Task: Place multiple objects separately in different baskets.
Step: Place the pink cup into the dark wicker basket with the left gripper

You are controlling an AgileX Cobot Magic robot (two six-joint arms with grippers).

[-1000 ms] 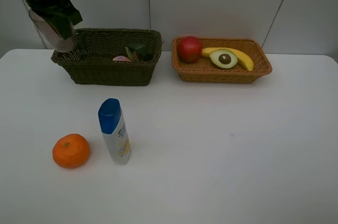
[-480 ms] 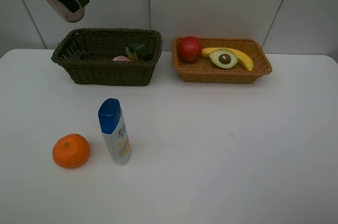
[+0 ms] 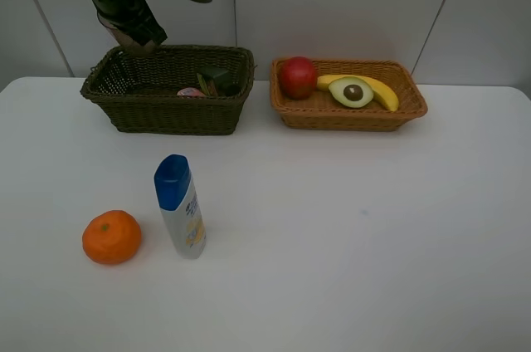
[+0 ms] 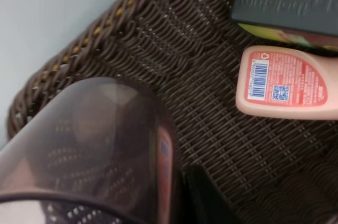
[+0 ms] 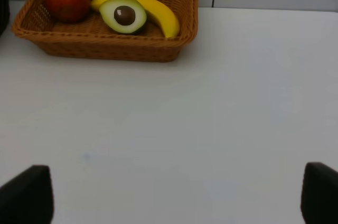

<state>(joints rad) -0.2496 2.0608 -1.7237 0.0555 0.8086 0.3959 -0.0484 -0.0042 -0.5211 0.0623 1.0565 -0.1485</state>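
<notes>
Shifted rightward, the cup (image 4: 90,145) is gripped by the left hand (image 3: 135,30) over the dark basket (image 3: 166,111). The right hand (image 5: 169,197) is opened.

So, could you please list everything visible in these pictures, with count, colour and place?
Dark olive-brown woven wicker basket: one, back left of table.
Pink plastic bottle: one, lying inside dark basket.
Dark green box: one, inside dark basket, beside pink bottle.
Orange-tan woven wicker basket: one, back right.
Red apple, yellow banana, green avocado half: one each, inside tan basket.
Round orange fruit: one, front left.
White bottle with blue cap: one, beside the orange.
White table: one, under everything.
Translucent pinkish cup: one, held over dark basket.
Left gripper: dark, shut on cup.
Right gripper: black, open, above table.
</notes>
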